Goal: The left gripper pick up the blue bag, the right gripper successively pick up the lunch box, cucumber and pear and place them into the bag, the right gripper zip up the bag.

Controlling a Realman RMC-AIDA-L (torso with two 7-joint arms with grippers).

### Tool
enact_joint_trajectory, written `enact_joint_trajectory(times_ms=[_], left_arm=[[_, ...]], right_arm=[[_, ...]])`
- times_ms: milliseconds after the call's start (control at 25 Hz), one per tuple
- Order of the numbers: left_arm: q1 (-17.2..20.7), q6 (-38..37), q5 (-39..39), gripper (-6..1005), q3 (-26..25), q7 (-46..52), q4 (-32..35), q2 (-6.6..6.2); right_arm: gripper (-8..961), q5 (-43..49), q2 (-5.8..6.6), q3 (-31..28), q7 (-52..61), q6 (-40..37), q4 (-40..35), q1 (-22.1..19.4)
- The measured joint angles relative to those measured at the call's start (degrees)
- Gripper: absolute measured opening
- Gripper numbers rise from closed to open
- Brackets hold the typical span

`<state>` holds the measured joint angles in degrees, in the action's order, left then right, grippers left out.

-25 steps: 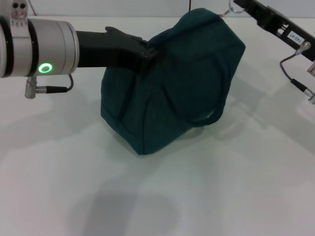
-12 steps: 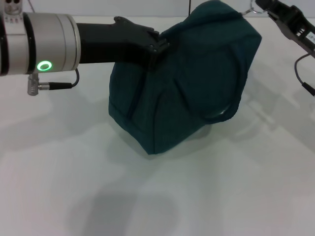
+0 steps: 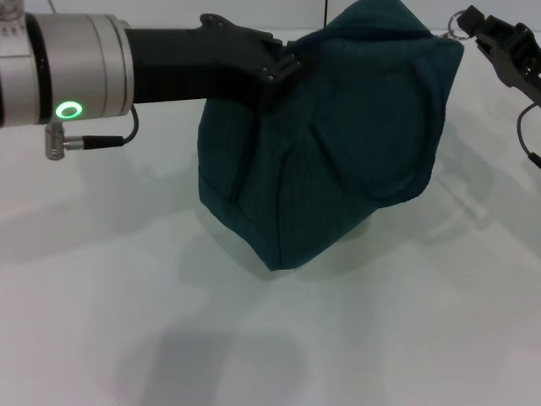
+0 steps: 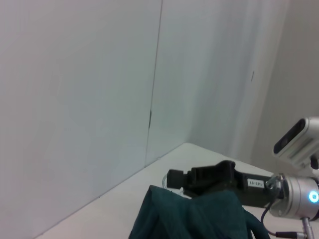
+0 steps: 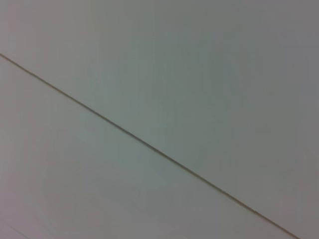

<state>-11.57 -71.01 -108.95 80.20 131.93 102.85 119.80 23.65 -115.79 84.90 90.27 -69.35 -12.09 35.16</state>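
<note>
The blue bag (image 3: 338, 144) bulges in the middle of the head view, tilted, with its top raised. My left gripper (image 3: 275, 72) reaches in from the left and is shut on the fabric at the bag's upper left edge. At the bag's upper right corner my right gripper (image 3: 472, 24) is shut on the metal ring pull (image 3: 459, 23) of the zipper. The left wrist view shows the bag's top (image 4: 194, 216) with the right gripper (image 4: 174, 178) at it. The lunch box, cucumber and pear are out of view.
A white table (image 3: 169, 321) spreads around the bag, with a white wall behind it. A thin cable (image 3: 526, 144) hangs from the right arm at the far right. The right wrist view shows only pale wall with one dark seam.
The bag has shifted to the right and slightly up, carried by both arms. My right gripper has drawn the ring pull farther right, towards the picture's edge.
</note>
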Motion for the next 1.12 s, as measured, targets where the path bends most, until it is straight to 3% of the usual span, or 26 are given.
enact_joint_trajectory(times_ms=[600, 1040, 1120], left_arm=[[1.1, 0.6, 3.5, 47, -0.8, -2.3, -0.2, -0.03], [-1.0, 2.4, 3.4, 45, -0.3, -2.3, -3.8, 0.08], [-1.6, 3.4, 3.5, 45, 0.2, -2.3, -5.3, 0.13]], right_arm=[[200, 0.3, -0.13, 0.4, -0.2, -0.1, -0.3, 0.0], [204, 0.5, 0.56, 0.3, 0.1, -1.1, -0.4, -2.2], [271, 0.3, 0.85, -0.3, 0.1, -1.1, -0.5, -3.2]])
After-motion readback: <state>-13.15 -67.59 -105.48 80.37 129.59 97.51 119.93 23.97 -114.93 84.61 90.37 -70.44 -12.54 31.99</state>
